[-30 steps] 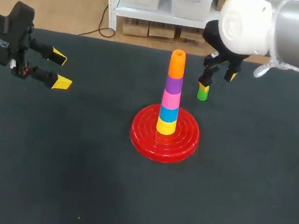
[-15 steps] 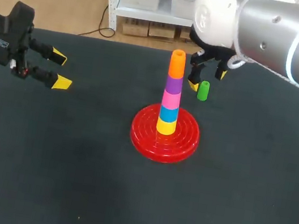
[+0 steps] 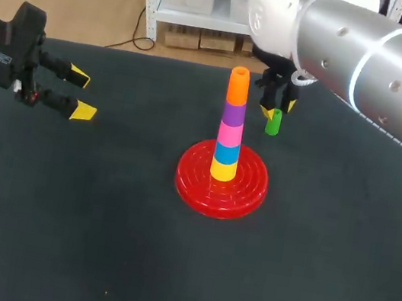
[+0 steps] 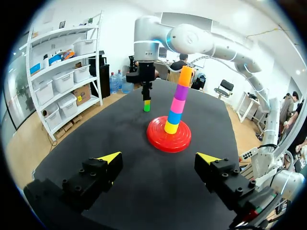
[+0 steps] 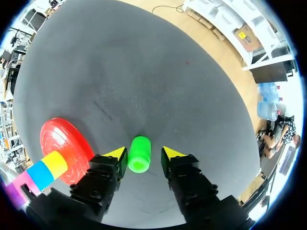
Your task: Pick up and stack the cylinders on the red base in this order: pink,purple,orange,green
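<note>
Your green cylinder [image 3: 273, 122] stands on the table [image 3: 97, 218] at about 1 o'clock from the red base [image 3: 195, 188], near its rim but not touching it. It has not shifted over the last second. What has changed is the right gripper [image 3: 277, 108]: a second ago it hung off toward 2 o'clock of the cylinder with one tip by the cylinder's top. It has since swung across toward the stack [image 3: 229, 132] and come back to sit over the cylinder.

In the right wrist view, the right gripper [image 5: 144, 154] has a yellow tip on either side of the green cylinder [image 5: 139, 154]. The fingers are only narrowly apart. A sliver of table shows on one side, so I judge that they flank it rather than clamp it.

That looks like the alignment for the pick. Green is the only piece off the base, so closing and lifting are what remain before the last placement on the orange cylinder [image 3: 238, 86].

The cylinder's long axis is vertical. It stands upright on one end with its top facing the wrist, parallel to the stack, so a straight lift should keep it ready to thread on.

Your left gripper [image 3: 81, 93] waits at about 9 o'clock, well apart from everything. Its fingers are spread wide and hold nothing.
</note>
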`<state>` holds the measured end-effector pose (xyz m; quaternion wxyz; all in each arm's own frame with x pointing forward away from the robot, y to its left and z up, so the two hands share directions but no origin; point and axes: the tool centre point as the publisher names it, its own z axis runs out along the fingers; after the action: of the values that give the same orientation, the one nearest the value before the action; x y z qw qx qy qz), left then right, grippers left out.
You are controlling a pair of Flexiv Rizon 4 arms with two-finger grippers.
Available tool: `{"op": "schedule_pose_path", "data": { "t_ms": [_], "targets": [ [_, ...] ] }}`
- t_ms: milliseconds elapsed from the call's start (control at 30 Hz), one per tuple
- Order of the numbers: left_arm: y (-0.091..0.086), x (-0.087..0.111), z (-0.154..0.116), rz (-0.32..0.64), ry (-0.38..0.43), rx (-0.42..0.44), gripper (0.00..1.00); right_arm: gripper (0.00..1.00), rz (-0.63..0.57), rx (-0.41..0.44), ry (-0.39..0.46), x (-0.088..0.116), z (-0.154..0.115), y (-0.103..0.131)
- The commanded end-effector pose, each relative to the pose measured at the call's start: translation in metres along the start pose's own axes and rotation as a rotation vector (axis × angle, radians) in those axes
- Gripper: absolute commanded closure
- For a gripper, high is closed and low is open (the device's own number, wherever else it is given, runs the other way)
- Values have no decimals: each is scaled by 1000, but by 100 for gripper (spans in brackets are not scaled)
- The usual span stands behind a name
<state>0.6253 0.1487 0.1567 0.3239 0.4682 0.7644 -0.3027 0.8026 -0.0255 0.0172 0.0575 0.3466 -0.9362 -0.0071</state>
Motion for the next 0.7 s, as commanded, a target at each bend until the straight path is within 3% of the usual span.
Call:
{"op": "schedule_pose_path", "data": {
  "t_ms": [33, 167, 233, 267, 300, 433, 700],
  "targets": [
    [0, 2, 0, 3, -6, -1, 0, 57, 4, -5, 9, -4, 1, -1],
    [0, 2, 0, 3, -6, -1, 0, 60, 7, -8, 11, -6, 2, -1],
    [0, 2, 0, 3, -6, -1, 0, 75, 7, -10, 11, -6, 2, 0],
    [0, 2, 0, 3, -6, -1, 0, 94, 8, -12, 10, -6, 1, 0],
    [0, 2, 0, 3, -6, -1, 0, 100, 8, -15, 6, -6, -2, 1],
    [0, 2, 0, 3, -6, -1, 0, 100, 20, -9, 9, -3, -28, 4],
    [0, 2, 0, 3, -6, -1, 0, 100, -86, 26, -16, -2, -145, 37]
  ]
}}
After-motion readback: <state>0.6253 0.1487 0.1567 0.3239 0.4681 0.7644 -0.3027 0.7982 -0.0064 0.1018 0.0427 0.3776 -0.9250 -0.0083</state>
